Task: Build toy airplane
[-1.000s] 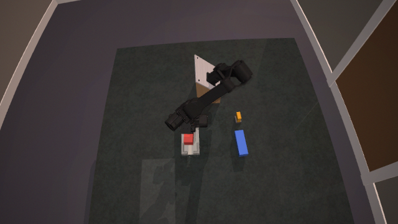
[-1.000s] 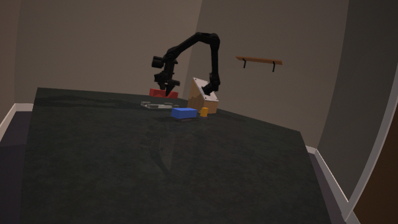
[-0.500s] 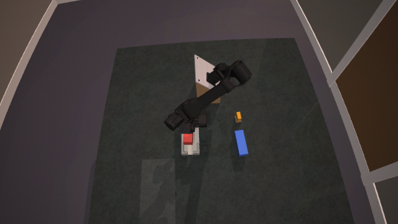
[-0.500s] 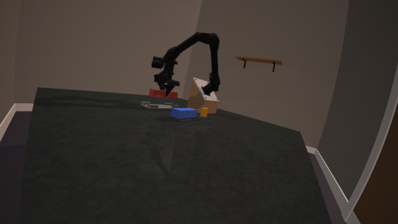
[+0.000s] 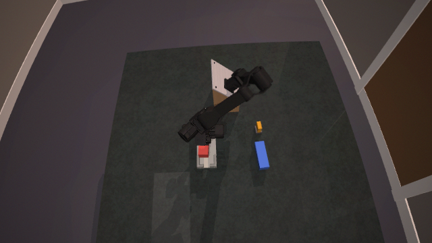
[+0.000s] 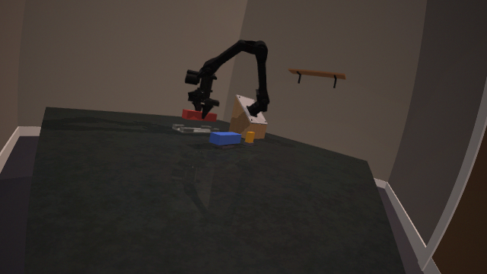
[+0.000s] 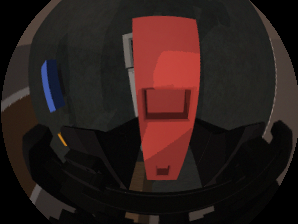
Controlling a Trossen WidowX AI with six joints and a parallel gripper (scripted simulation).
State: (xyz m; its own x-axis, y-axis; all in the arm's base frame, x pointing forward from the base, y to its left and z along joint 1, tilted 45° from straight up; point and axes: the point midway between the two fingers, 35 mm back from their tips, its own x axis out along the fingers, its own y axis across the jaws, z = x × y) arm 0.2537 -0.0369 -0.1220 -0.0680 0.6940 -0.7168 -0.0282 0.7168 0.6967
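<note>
The gripper (image 6: 202, 107) was clamped on the red fuselage (image 6: 198, 115), holding it level above the pale jig (image 6: 192, 129) — not yet touching it, judging by the gap in the exterior view. The grip sat near one end of the fuselage, which left the long body free to point along the cradle; from the top view the red piece (image 5: 203, 150) lay over the jig (image 5: 212, 163) and seemed roughly in line with it. The wrist view showed a square socket on the upper face of the fuselage (image 7: 166, 99), kept upward so the tabs could enter later. The blue wing (image 5: 261, 154) and the orange tail fin (image 5: 258, 125) lay on the dark mat (image 5: 304, 189), well apart from the jig — waiting their turn, presumably.
</note>
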